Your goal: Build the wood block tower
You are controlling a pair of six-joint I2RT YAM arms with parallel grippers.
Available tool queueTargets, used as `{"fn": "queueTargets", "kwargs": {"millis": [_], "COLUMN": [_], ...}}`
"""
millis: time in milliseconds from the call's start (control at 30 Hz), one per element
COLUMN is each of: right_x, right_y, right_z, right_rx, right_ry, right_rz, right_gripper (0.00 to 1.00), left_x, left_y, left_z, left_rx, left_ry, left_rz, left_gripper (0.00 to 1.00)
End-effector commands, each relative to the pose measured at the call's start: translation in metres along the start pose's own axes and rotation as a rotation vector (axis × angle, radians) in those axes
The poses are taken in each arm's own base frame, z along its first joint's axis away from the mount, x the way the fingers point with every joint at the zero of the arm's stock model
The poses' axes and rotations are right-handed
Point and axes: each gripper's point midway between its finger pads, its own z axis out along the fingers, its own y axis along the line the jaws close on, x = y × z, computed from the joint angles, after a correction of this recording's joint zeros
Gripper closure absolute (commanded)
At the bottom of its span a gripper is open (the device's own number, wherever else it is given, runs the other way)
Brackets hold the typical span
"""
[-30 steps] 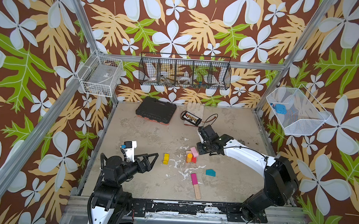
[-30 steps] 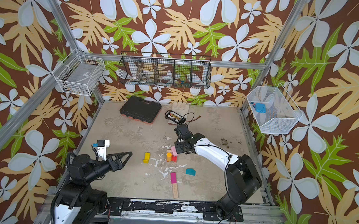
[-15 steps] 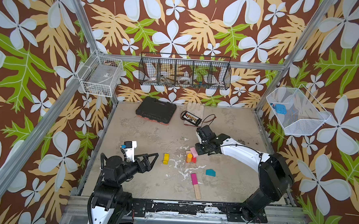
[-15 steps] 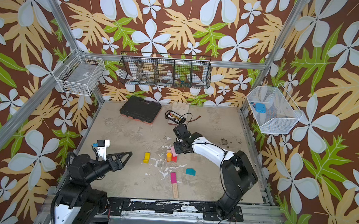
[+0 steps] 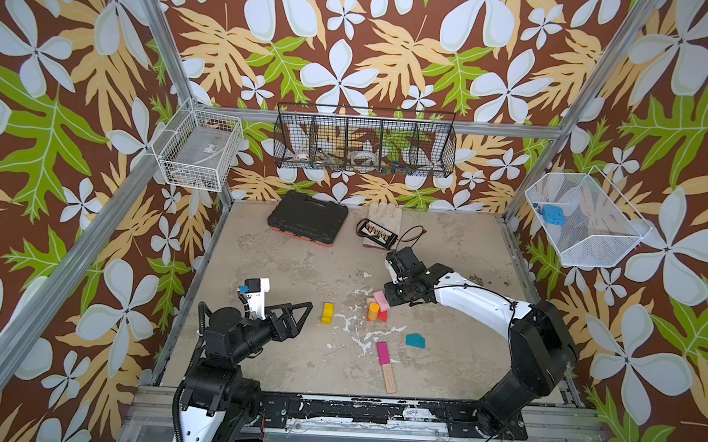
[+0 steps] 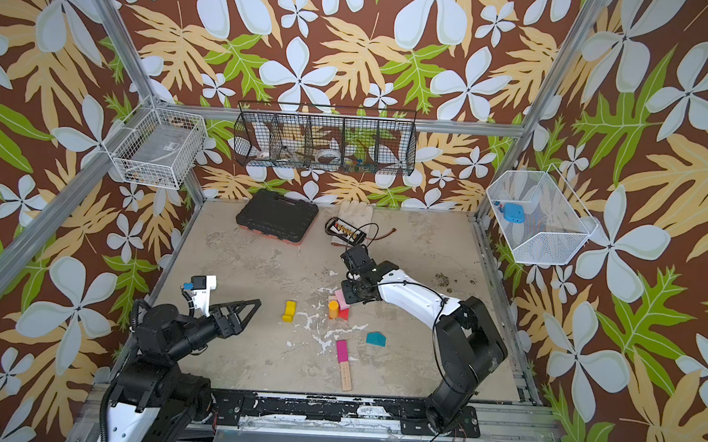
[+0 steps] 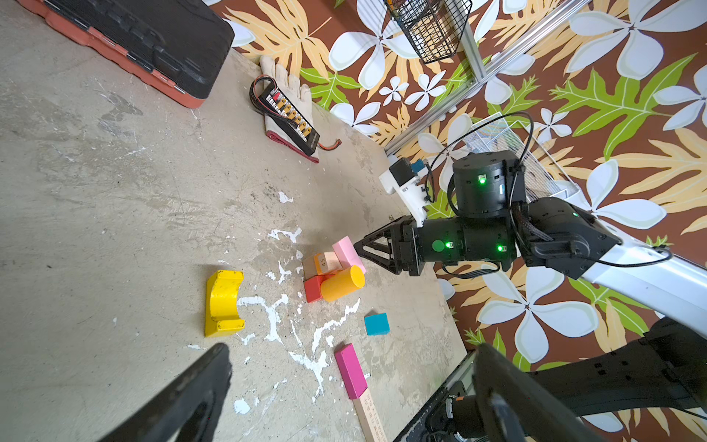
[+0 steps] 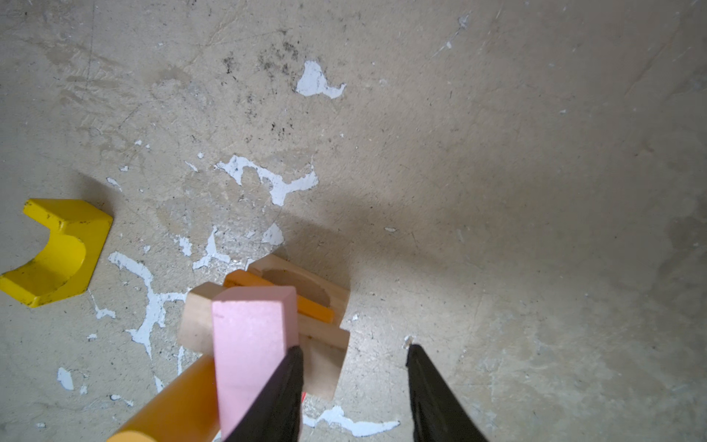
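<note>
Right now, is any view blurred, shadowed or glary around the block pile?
Right wrist view: pink block sharp, broad shadow on the floor by it. Left wrist view: left gripper blurred close to the lens, orange cylinder sharp. In both top views: even light, no glare.

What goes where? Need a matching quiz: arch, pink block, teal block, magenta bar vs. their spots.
Things
1. arch
2. pink block
3. teal block
4. magenta bar

Spots
A. end to end with the wood bar
B. next to the cylinder, at the open right gripper
C. alone, left of the cylinder in both top views
D. alone, right of the magenta bar in both top views

Pairs: 1-C, 2-B, 3-D, 4-A
</note>
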Motion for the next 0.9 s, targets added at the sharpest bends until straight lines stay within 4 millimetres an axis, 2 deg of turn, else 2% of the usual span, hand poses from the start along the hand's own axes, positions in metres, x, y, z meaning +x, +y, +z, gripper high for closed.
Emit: {"fn": "queueTargets", "kwargs": {"millis": [0,333,400,533,633,700,867], "right_x": [-0.001,-0.004,-0.005,-0.002,0.012,0.026,0.067], "right_y": [0.001,-0.001,-0.006,-0.016,-0.015,-0.005,0.027], "right_z": [0.0,-0.006,-0.014,-0.043,-0.062,-0.069,-0.057], "right_rx": [-0.002,0.011,0.036,0.059,0.043,0.021,-0.01], "right_ry": [-0.003,-0.017,-0.032,-0.09,-0.129,-0.152,-0.1], "right_rz": [-0.006,-0.006,0.002,0.029,0.034,0.011,-0.09], "right_gripper": [0.55,0.54,0.54,0.5,0.46,0.41,0.34], "left_x": [-0.003,-0.003,-0.003,-0.003,-0.003,-0.003,-0.004], "left_y": [-0.003,-0.003,-0.003,-0.003,-0.003,-0.003,-0.003], "left_z": [0.0,0.0,0.0,0.0,0.001,0.001,0.0], "left_rx": [0.015,0.014,0.014,0.015,0.013,0.012,0.013], "left_ry": [-0.011,-0.012,-0.012,-0.011,-0.012,-0.012,-0.015], "left_rz": [0.012,0.011,0.011,0.011,0.01,0.01,0.009], "left_gripper": [0.0,0.0,0.0,0.0,0.0,0.0,0.0]}}
